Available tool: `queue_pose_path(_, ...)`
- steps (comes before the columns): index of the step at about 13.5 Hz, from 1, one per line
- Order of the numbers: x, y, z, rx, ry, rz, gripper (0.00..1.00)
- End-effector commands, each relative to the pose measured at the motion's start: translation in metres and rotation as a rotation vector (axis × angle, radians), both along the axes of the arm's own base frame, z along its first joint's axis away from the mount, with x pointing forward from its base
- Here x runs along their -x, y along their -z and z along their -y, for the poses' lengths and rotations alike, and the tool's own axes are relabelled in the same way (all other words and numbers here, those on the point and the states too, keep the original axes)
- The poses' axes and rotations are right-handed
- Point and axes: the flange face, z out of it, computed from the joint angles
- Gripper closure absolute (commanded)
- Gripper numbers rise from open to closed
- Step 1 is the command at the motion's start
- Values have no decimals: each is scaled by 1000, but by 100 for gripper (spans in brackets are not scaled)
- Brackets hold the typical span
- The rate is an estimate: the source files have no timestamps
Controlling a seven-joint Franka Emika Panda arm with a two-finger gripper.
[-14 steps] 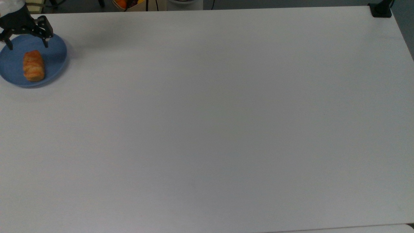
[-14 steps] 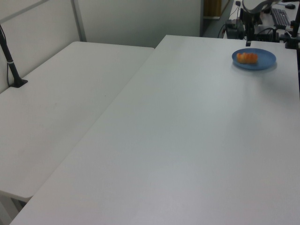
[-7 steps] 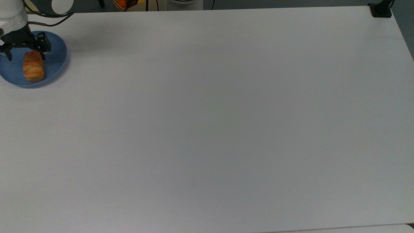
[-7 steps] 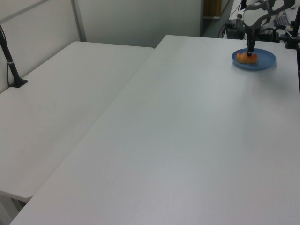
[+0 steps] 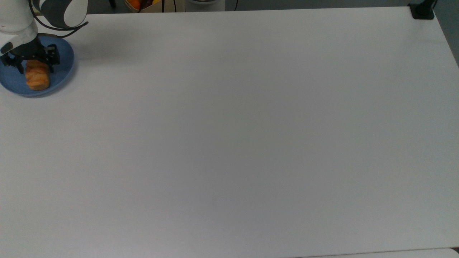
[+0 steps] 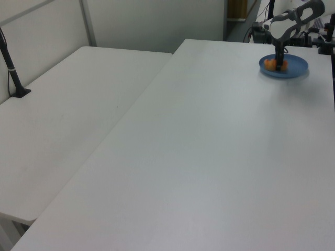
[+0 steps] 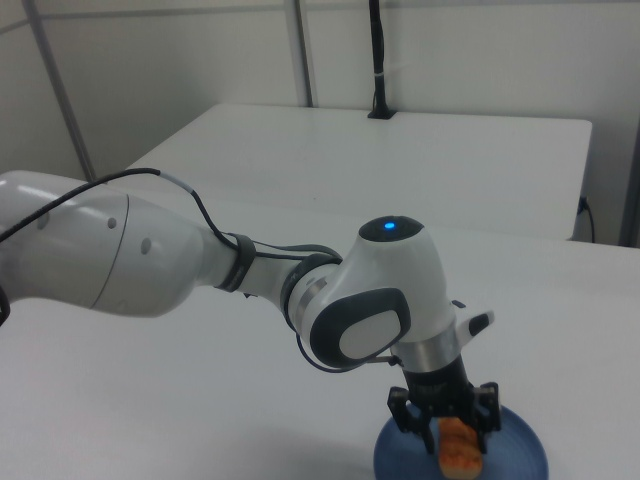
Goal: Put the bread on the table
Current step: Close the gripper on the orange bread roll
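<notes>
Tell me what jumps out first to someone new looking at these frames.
The golden bread on the blue plate, at the far left edge of the top view, with the gripper astride the bread's far end, fingers either side. Next, the wide bare white table. In the right view, the big white arm looms over the plate.

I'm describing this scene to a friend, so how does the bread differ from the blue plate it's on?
The bread is golden-orange; the blue plate is plain blue. The bread is a small oblong roll, the plate round and much wider. The bread has a flaky, ridged crust, while the plate looks smooth. The gripper straddles one end of the bread, not the plate. Both sit at a corner of the white table.
</notes>
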Motion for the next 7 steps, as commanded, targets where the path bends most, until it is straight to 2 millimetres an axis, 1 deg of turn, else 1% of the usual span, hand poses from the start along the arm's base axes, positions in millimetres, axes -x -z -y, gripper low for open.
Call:
queue_pose_path(1, 2, 1, 0, 1, -4, 20, 57)
queue_pose_path(2, 2, 0, 0, 4, -13, 16, 67)
queue_pose_path(3, 2, -2, 0, 4, -16, 14, 71)
queue_pose_path(5, 1, -6, 0, 8, -24, 15, 71)
queue_pose_path(7, 0, -29, 0, 16, -24, 48, 71)
